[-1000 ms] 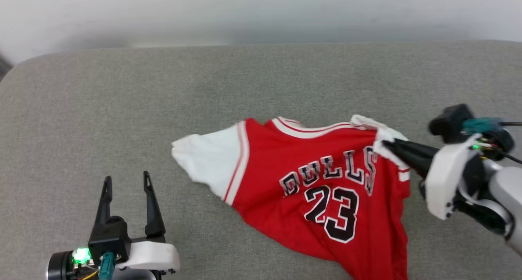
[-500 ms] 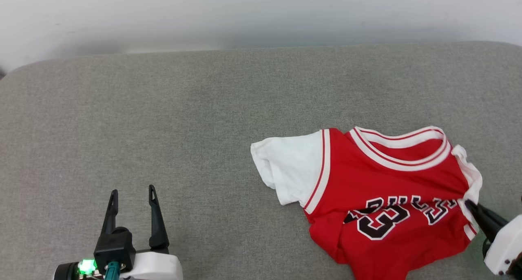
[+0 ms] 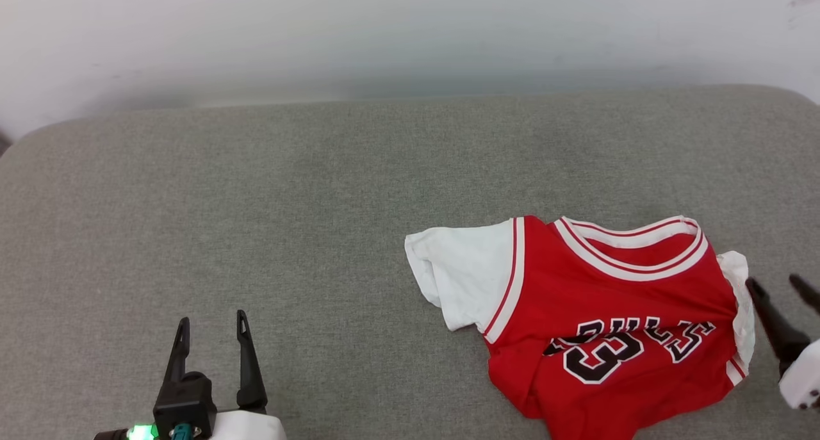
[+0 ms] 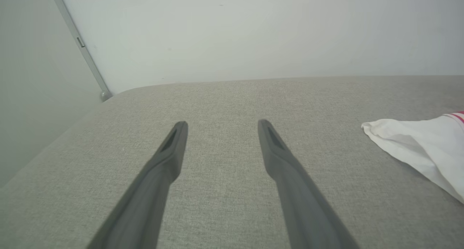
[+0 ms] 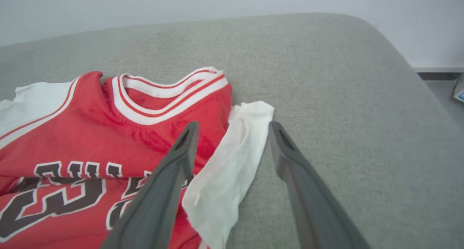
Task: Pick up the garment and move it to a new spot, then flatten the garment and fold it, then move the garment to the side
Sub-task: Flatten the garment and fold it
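The garment point(image 3: 596, 299) lies rumpled at 4 o'clock on the table point(image 3: 320, 203). Our left gripper point(image 3: 213, 318) and right gripper point(image 3: 774, 281) hold nothing, fingers spread. We think flattening and folding are left.

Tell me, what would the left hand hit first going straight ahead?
Likely nothing close: the left hand points across bare grey fabric cushion toward the pale wall; the red-and-white jersey lies aside.

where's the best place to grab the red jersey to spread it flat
Probably the white sleeve of the red basketball jersey that sticks out toward the open left gripper: come in low from that side, since it lies flat, clear of the bunched red body.
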`<state>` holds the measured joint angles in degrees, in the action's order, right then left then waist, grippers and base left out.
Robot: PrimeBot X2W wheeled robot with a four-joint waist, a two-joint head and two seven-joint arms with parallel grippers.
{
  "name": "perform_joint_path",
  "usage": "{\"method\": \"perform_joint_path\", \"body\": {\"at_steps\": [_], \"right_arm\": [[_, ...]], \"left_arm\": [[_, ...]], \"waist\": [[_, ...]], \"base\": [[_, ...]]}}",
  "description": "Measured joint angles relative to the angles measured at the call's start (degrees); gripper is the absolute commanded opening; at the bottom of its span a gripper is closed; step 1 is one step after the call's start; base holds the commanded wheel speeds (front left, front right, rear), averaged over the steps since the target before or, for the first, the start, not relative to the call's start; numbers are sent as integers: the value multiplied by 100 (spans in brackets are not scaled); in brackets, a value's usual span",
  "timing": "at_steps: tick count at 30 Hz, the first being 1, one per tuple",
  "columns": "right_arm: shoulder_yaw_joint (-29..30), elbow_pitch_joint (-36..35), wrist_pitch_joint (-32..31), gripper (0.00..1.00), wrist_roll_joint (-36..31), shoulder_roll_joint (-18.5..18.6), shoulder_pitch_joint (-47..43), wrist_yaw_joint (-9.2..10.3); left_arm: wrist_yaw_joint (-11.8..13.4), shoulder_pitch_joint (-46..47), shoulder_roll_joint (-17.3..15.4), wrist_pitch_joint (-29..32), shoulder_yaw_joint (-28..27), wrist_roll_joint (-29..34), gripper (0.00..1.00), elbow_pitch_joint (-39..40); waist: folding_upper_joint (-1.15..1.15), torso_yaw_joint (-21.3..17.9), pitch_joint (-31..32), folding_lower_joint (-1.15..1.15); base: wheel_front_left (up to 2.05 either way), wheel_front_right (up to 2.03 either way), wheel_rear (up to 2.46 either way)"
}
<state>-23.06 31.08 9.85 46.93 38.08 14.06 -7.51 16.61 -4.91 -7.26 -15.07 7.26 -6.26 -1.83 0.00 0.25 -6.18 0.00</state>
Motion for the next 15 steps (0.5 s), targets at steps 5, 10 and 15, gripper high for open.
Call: {"method": "perform_joint_path", "body": {"at_steps": [5,10,15], "right_arm": [[566,-1001,-275,100,-870,167,124,0],[457,-2366,-1645,100,-1583,368,515,-2],[-352,-3059,-3739,100,-1351,940,946,-1]], "left_arm": [[-48,-79,47,0,-53,51,100,14],[-100,-75,81,0,-75,105,100,33],[-179,5,126,0,-66,157,100,34]], "waist": [[0,-29,86,0],[0,-15,32,0],[0,64,-96,0]], "base": [[0,0,0],[0,0,0],[0,0,0]]}}
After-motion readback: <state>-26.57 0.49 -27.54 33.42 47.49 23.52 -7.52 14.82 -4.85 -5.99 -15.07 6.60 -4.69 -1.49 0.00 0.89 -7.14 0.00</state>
